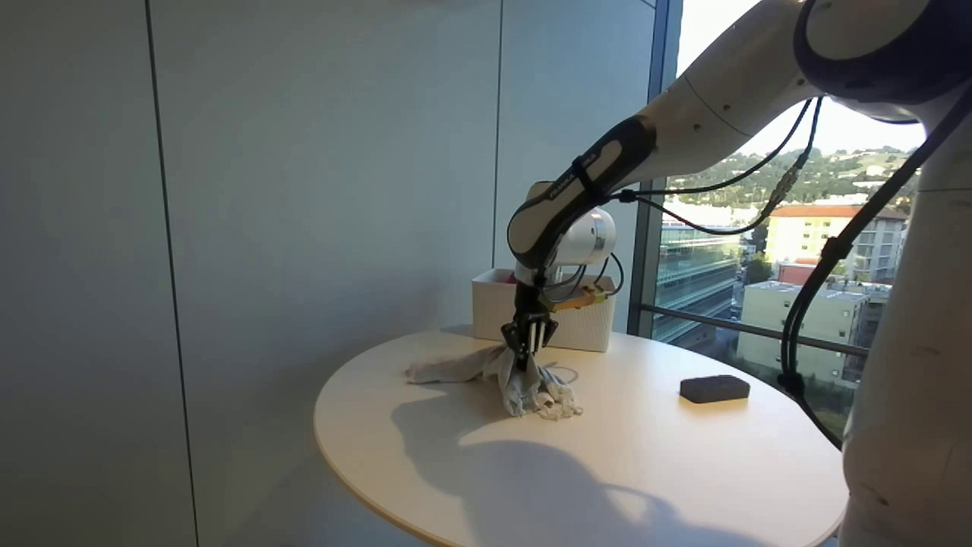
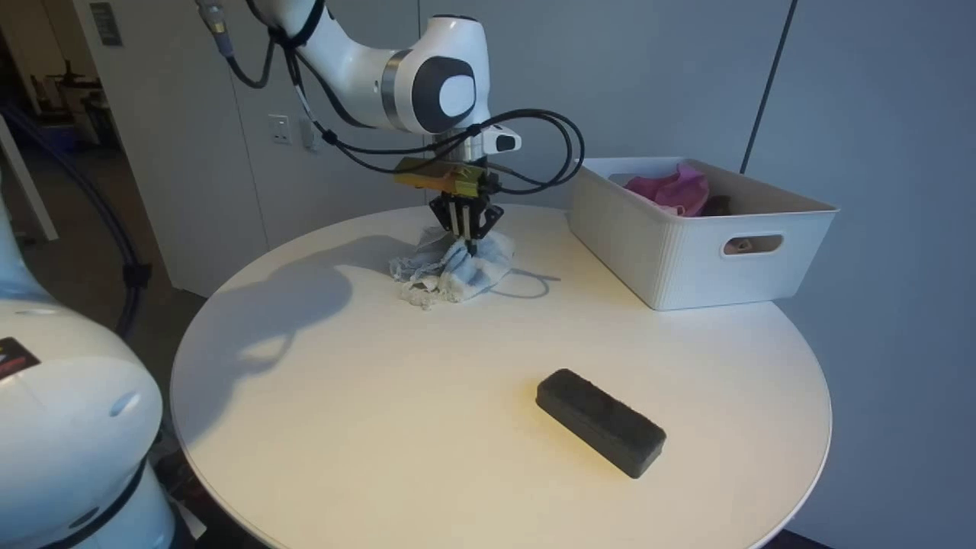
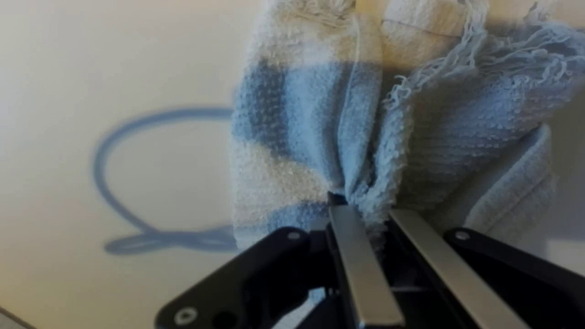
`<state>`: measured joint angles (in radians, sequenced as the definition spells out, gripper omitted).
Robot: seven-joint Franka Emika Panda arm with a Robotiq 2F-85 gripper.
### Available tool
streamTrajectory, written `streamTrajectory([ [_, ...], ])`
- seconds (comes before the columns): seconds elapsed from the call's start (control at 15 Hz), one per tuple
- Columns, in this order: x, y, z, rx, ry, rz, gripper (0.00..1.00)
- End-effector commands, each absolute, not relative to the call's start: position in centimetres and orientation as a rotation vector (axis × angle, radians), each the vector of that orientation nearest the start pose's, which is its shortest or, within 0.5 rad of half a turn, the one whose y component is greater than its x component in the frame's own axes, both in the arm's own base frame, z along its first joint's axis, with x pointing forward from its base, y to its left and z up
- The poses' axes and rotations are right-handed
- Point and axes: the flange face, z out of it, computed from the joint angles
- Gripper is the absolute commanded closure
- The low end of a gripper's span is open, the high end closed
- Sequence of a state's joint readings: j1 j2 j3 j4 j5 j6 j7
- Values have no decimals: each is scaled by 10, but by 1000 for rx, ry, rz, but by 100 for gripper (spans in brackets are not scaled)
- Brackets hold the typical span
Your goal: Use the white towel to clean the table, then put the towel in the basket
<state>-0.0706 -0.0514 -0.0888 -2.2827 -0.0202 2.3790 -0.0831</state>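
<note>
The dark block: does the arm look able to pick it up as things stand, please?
Probably not: the fingers grip the towel, which would likely need releasing before they take the block.

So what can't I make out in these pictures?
Table under the fringed towel: covered by it, all views.
Floor of the basket: hidden by walls, both exterior views.
Dark object beside the pink cloth: too small, partly behind the basket rim, in an exterior view.
Foot of the robot arm: cut off by picture edges, both exterior views.

Beside the grey panelled wall [image 1: 326, 190], a bright window [image 1: 699, 281] overlooks buildings [image 1: 801, 308].
</note>
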Motion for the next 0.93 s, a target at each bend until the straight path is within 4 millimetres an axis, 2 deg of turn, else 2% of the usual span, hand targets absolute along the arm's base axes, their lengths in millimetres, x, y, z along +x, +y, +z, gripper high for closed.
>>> streamTrajectory([
  [0.0,500,-117,386,-3150,232,-180,89],
  [0.2,472,-153,378,-3168,424,-204,89],
  [0.33,457,-177,376,-3238,543,-238,89],
  [0.47,448,-191,376,-3301,624,-223,89],
  [0.53,447,-188,375,-3308,605,-197,89],
  [0.67,451,-162,375,-3258,445,-166,89],
  [0.87,462,-98,378,-3175,184,-132,89],
])
